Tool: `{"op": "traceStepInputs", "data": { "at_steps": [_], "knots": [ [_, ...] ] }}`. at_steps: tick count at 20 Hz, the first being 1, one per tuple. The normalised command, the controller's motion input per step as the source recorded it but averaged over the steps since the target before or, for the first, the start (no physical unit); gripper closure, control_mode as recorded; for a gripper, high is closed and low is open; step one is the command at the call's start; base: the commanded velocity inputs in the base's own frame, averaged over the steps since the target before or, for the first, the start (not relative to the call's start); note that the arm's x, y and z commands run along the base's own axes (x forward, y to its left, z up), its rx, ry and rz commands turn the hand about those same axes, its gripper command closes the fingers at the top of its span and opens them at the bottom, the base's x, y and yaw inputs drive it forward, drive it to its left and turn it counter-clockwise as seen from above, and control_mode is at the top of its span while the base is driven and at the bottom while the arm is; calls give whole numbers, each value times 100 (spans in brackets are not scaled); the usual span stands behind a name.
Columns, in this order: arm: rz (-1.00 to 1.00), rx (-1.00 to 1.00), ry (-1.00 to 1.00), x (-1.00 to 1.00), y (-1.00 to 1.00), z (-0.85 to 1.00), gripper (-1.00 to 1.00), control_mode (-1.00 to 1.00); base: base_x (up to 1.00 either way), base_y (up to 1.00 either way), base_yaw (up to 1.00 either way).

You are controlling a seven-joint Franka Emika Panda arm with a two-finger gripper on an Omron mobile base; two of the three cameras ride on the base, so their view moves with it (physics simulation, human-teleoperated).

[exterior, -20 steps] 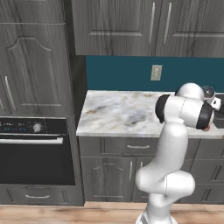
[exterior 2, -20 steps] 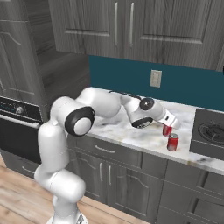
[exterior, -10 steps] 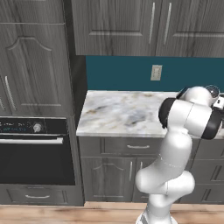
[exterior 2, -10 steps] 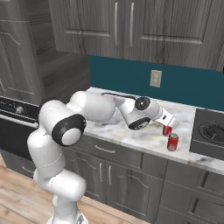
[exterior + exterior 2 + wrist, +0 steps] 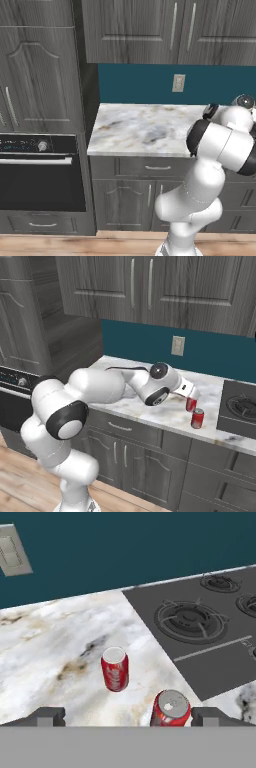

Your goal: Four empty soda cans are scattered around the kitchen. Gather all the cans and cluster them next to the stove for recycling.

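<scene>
Two red soda cans with silver tops stand upright on the marble counter, just left of the stove (image 5: 200, 629). In the hand view one can (image 5: 115, 669) is a little farther off. The other can (image 5: 171, 708) is close below the hand, between the spread fingertips and nearer the right one, touching neither. My gripper (image 5: 130, 717) is open and holds nothing. From the right base view the gripper (image 5: 191, 396) hangs right over the two cans (image 5: 198, 418), beside the stove (image 5: 240, 406), and partly hides the farther can (image 5: 190, 405).
A wall outlet (image 5: 12, 556) sits on the teal backsplash behind the counter. A black built-in oven (image 5: 37, 170) stands at the far left under tall cabinets. Upper cabinets (image 5: 150, 286) hang over the marble counter (image 5: 145, 127).
The arm has folded back toward its base, drawing the hand back a little from the two cans. The cans have not moved, and the gripper has stayed open.
</scene>
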Motion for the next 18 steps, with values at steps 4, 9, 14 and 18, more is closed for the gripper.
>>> {"op": "traceStepInputs", "data": {
  "at_steps": [4,9,14,18],
  "knots": [
    [15,0,6,-16,33,1,-100,-100,0,0,0],
    [16,0,9,0,42,0,-100,-100,0,0,0],
    [14,0,11,0,43,-1,-100,-100,0,0,0],
    [13,0,9,0,42,0,-100,-100,0,0,0]
  ]
}}
